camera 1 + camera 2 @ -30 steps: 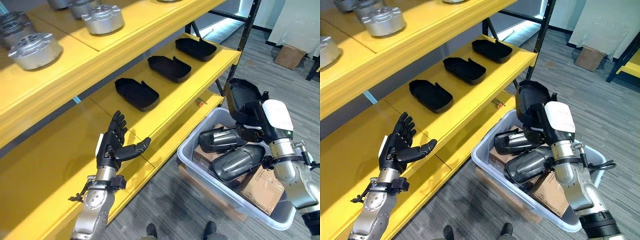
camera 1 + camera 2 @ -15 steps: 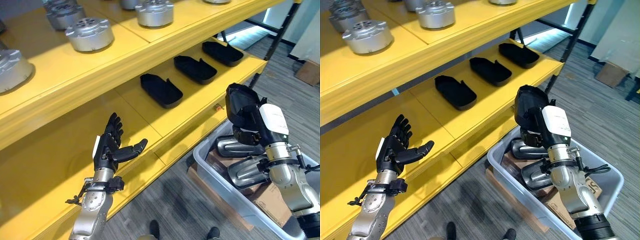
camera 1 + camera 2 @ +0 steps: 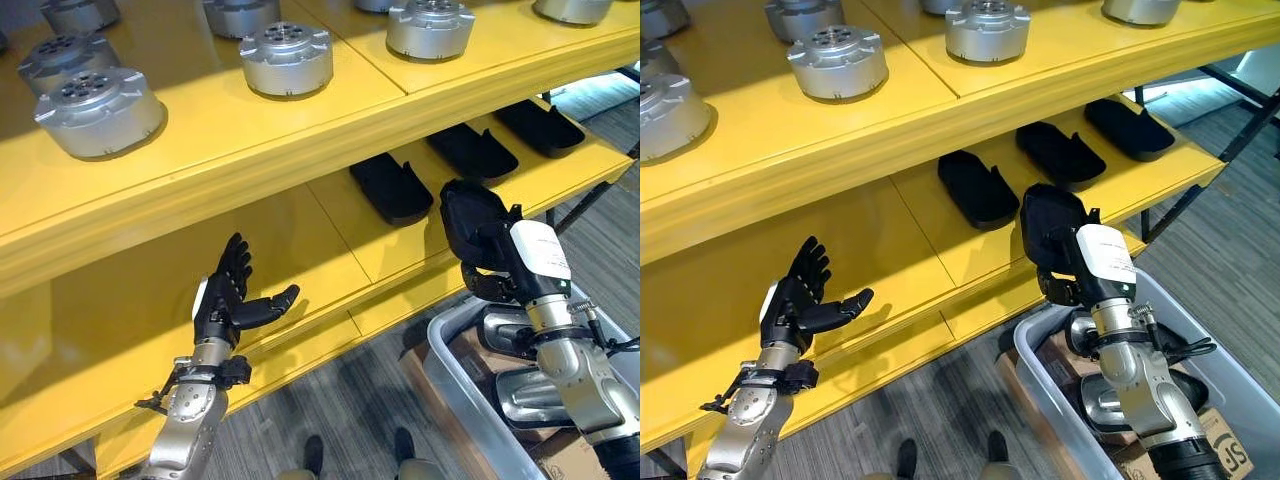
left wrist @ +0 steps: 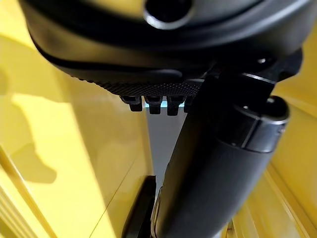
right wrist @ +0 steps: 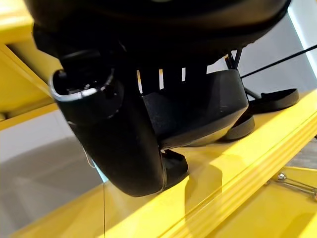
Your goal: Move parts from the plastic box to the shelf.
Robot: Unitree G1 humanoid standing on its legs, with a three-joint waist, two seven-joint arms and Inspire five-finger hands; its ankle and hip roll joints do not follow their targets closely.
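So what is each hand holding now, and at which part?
The right hand grips a black part at its lower end. The left hand is open, holding nothing.

Right robot hand [image 3: 497,262]: fingers hidden behind the black part [image 3: 472,222] it carries, grip not readable from the head views. In the right wrist view the part [image 5: 198,111] blocks the fingertips too. Plastic box [image 3: 470,395] cut off by the lower right edge, far wall out of frame; parts inside [image 3: 522,392] partly covered by the right arm, count unclear. Cardboard in box [image 3: 1228,455] cropped at the corner. Metal discs on upper shelf [image 3: 98,108]: back row cut by the top edge. Rightmost black part on lower shelf [image 3: 541,125] partly behind the shelf lip. Left wrist view: fingertips [image 4: 148,103] barely visible past the dark bulk of the palm
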